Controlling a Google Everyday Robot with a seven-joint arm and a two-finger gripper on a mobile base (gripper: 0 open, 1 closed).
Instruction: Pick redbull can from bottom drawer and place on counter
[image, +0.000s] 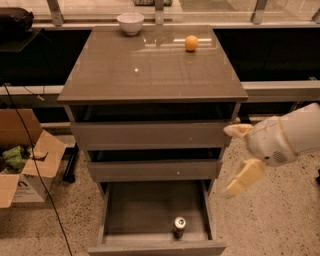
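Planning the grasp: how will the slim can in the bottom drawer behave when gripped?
The slim silver-topped can stands upright, so a nudge likely tips and rolls it. Its shiny metal may slip. The open pincer hangs right of the grey middle drawer.

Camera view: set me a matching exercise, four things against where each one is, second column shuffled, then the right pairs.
1. redbull can
2. white bowl
3. orange fruit
4. gripper

A. right of the cabinet, above the floor, fingers open
B. back left of the counter
C. standing in the open bottom drawer, near its front
D. back right of the counter

Pairs: 1-C, 2-B, 3-D, 4-A.
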